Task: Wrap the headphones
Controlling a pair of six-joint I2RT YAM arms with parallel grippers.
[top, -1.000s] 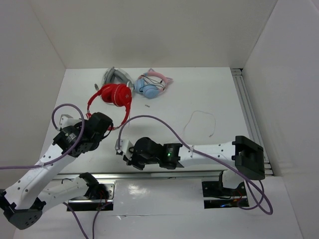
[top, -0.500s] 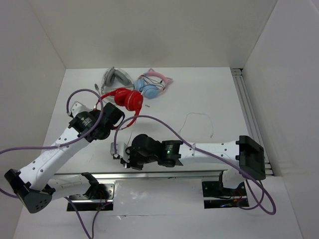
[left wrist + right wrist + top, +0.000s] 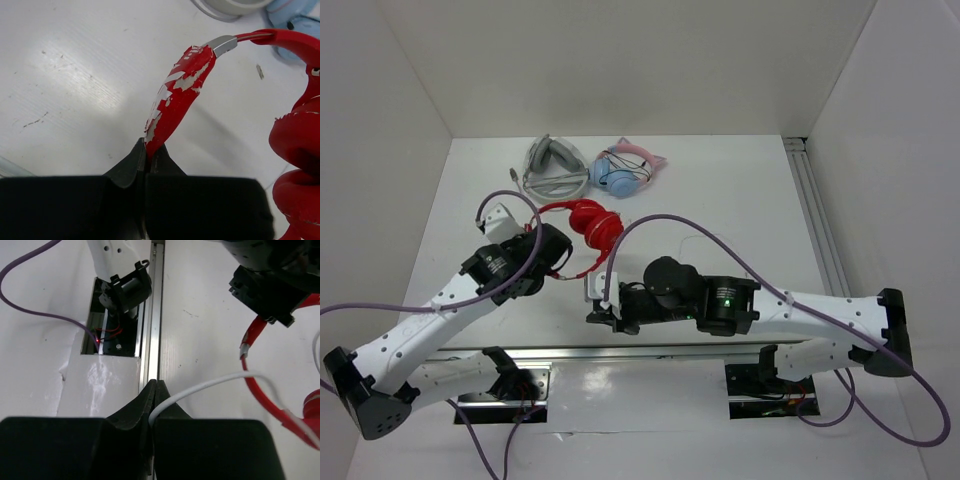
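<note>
The red headphones [image 3: 592,222] are held near the table's middle left, earcups folded together. My left gripper [image 3: 560,268] is shut on the headband's padded end, which shows peeling red skin in the left wrist view [image 3: 177,95], pinched between the jaws of the gripper [image 3: 148,150]; the earcups [image 3: 300,145] are at that view's right edge. My right gripper [image 3: 597,303] is just near of the left one, by the table's front edge. In the right wrist view it [image 3: 155,390] is shut on the thin white cable [image 3: 215,382], which arcs right toward the red headband [image 3: 252,335].
Grey-white headphones [image 3: 552,165] and light-blue and pink cat-ear headphones [image 3: 625,172] lie at the back of the table, close behind the red pair. An aluminium rail [image 3: 660,349] runs along the front edge and another [image 3: 820,230] along the right side. White walls enclose the table.
The left gripper has carried the red headphones right and toward the front. The right arm has risen, its gripper moving up with the cable; the cable loop has gone from the right of the table.
</note>
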